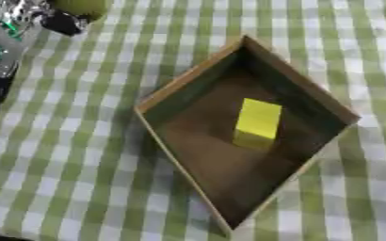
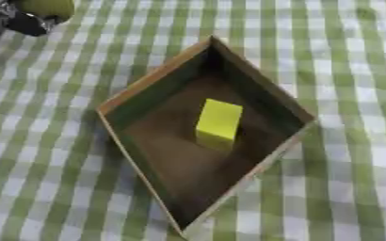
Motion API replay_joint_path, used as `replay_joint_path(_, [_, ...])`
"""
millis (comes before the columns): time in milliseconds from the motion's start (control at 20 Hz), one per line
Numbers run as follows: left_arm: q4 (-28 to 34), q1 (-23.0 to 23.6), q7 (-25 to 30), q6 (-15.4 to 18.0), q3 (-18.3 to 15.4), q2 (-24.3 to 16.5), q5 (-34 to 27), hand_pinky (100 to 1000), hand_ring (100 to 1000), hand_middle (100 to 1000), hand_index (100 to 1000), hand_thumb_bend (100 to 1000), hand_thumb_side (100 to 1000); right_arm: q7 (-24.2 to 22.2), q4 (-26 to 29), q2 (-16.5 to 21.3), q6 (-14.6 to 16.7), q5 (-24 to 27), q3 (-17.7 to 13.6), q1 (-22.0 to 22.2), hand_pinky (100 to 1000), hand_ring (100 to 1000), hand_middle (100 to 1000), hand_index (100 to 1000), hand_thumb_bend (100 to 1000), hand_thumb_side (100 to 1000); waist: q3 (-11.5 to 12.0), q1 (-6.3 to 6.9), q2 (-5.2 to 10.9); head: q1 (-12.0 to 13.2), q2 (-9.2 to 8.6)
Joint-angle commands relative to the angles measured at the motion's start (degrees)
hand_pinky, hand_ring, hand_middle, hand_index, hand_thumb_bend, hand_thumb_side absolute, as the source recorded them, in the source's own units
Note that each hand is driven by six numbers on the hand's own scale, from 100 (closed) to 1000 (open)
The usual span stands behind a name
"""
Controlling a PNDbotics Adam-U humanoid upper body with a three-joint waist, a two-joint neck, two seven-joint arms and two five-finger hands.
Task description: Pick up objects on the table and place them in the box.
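The box (image 1: 193, 80) sits mid-table on the checked cloth (image 1: 81, 155), one corner pointing far. A yellow block (image 1: 257, 123) stands inside on its floor, clear of the walls. At the far left, the left hand (image 1: 60, 21) meets a green round object (image 1: 81, 7); its finger state cannot be determined.

You see a matt cardboard box (image 1: 188, 82) on a checked cloth (image 1: 81, 164) — soft-looking, woven. The yellow block (image 1: 257, 123) inside looks smooth; your left arm (image 1: 3, 44) shows glossy silver metal.
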State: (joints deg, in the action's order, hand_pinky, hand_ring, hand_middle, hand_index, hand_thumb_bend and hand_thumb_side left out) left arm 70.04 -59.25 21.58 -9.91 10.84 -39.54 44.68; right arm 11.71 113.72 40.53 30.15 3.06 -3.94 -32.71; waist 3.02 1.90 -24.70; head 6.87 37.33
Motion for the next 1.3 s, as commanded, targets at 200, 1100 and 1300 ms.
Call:
replay_joint_path(200, [17.84,1.06,3.2,3.29,5.47,-3.37,1.76,694,631,600,724,100,100,0.88,0.87,2.28,0.16,-0.08,-1.01,-0.49,893,584,560,824,100,470,1.21,-0.5,2.98,-1.41,1.44])
replay_joint_path(1100, [44.55,4.6,10.34,11.17,20.38,3.91,-0.93,671,575,569,701,100,100,1.13,0.87,2.6,-0.69,0.31,-0.87,-0.03,891,589,563,823,100,470,3.63,-0.52,5.21,-5.25,3.83])
replay_joint_path(1300, [44.55,5.81,12.1,10.05,20.95,4.28,-1.15,665,573,567,699,100,100,1.07,0.87,2.45,-0.62,0.35,-0.83,-0.09,891,587,563,823,100,470,3.54,-0.72,5.1,-5.24,3.77])
